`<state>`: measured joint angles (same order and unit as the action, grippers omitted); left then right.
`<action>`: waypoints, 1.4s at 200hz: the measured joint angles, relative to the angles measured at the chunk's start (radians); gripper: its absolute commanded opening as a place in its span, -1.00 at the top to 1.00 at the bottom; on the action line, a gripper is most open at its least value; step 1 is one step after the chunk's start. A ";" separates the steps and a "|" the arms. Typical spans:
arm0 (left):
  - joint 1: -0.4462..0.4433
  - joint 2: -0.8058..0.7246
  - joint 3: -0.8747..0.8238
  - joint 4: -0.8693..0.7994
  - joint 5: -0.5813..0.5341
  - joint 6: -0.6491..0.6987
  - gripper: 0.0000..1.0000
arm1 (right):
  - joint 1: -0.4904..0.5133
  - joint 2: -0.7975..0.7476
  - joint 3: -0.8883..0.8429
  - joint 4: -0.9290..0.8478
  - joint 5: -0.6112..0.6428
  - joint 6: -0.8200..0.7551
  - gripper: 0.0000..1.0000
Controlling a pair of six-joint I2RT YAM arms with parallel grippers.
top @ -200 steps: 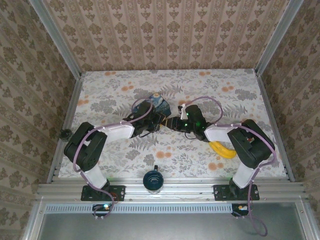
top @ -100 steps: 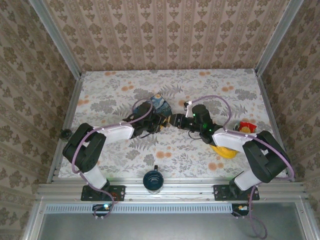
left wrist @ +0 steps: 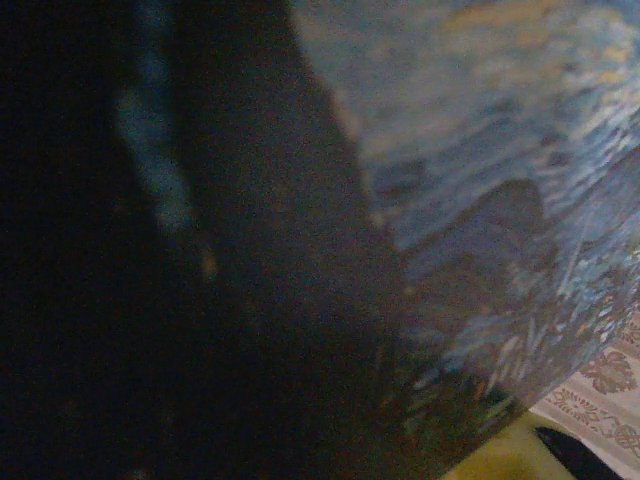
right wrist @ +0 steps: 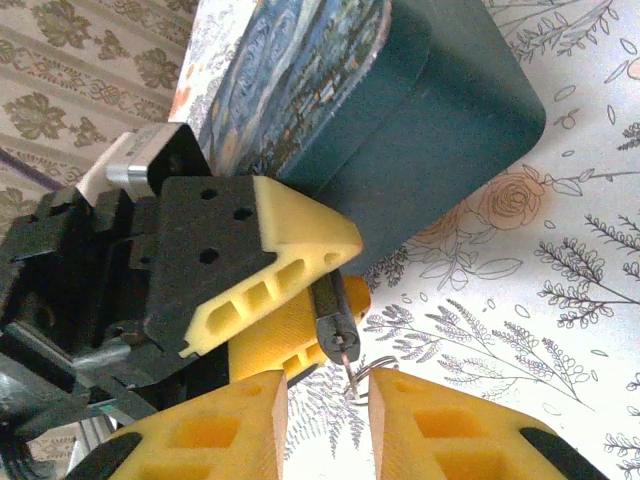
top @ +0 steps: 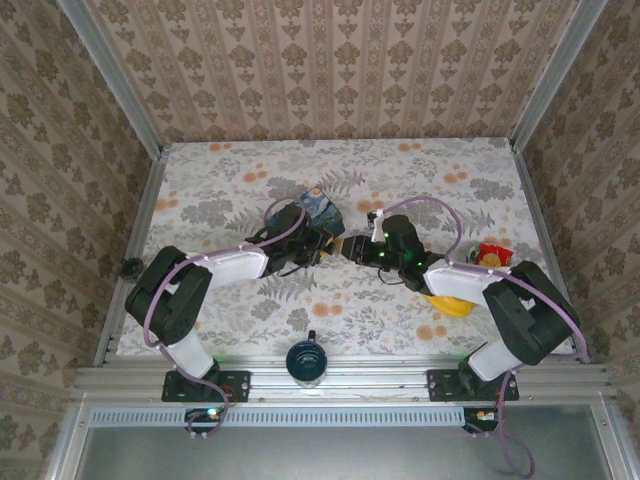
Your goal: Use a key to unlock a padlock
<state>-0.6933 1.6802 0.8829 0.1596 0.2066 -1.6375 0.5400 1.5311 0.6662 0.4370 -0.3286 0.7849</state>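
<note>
The padlock (right wrist: 335, 322) is a tiny black block clamped between the yellow fingers (right wrist: 290, 250) of my left gripper (right wrist: 345, 272), just above the table. A thin key (right wrist: 348, 371) sticks out of its lower end, and a wire ring (right wrist: 377, 364) hangs from the key. My right gripper (right wrist: 328, 388) sits right beside it. Its two yellow fingertips stand apart on either side of the key, and the ring touches the right one. From above, the left gripper (top: 325, 246) and the right gripper (top: 352, 248) meet tip to tip mid-table.
The blue starry-night box (top: 320, 207) stands right behind the left gripper, and its painted side (left wrist: 480, 150) looms close in the left wrist view. A yellow object (top: 445, 301) and a red one (top: 490, 252) lie to the right. A dark mug (top: 305, 360) sits at the front rail.
My right arm has stretched its forearm out to the right, uncovering the red object, while its gripper stays at the padlock. The left arm has not moved.
</note>
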 measured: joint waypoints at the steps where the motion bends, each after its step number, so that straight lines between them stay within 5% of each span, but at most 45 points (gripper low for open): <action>1: 0.000 0.000 0.000 0.000 0.000 0.000 0.94 | 0.000 0.000 0.000 0.000 0.000 0.000 0.43; 280: 0.000 0.004 0.000 0.003 0.003 0.008 0.94 | 0.021 0.056 0.010 0.023 0.027 0.008 0.61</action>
<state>-0.6937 1.6844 0.8829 0.1631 0.2096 -1.6299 0.5606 1.5867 0.6758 0.4599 -0.3016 0.7925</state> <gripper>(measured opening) 0.292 0.201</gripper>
